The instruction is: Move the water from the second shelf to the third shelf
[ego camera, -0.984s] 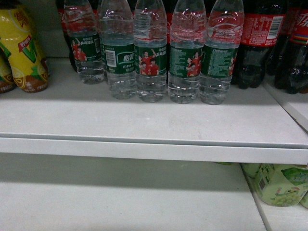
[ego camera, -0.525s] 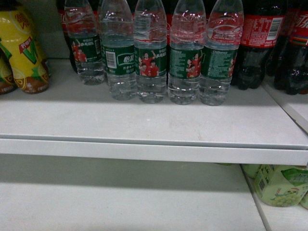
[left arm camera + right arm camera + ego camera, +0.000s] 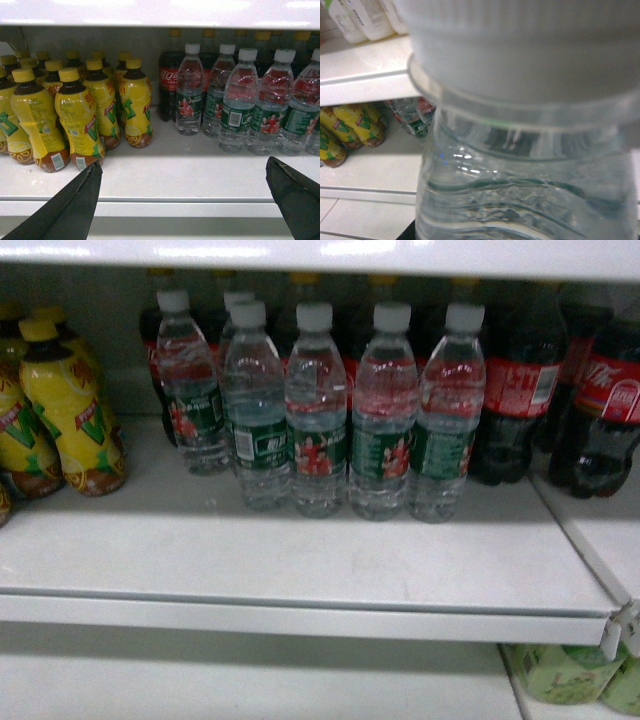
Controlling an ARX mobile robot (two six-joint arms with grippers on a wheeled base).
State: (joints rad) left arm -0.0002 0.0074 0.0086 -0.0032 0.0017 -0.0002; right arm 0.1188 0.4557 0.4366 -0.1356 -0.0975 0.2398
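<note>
Several water bottles point(image 3: 317, 410) with white caps and green labels stand in a row on the white shelf point(image 3: 300, 622); the left wrist view shows the same row point(image 3: 235, 100). A further water bottle point(image 3: 520, 175) fills the right wrist view, its cap point(image 3: 520, 45) at the top, well away from the shelves behind it. It hides my right gripper except for a dark sliver point(image 3: 409, 233) at the bottom. My left gripper point(image 3: 182, 170) hangs open before the shelf edge with nothing between its fingers. Neither gripper shows in the head view.
Yellow tea bottles point(image 3: 70, 410) stand left of the water and dark cola bottles point(image 3: 520, 390) to its right and behind. Another shelf's edge point(image 3: 320, 255) runs above. Green packs point(image 3: 560, 680) sit on the shelf below at right. White bottles point(image 3: 360, 20) stand on a higher shelf.
The head view has shifted: the shelf and bottles now sit lower and smaller, so the caps and the upper shelf edge show. The bottles on the shelf have not moved.
</note>
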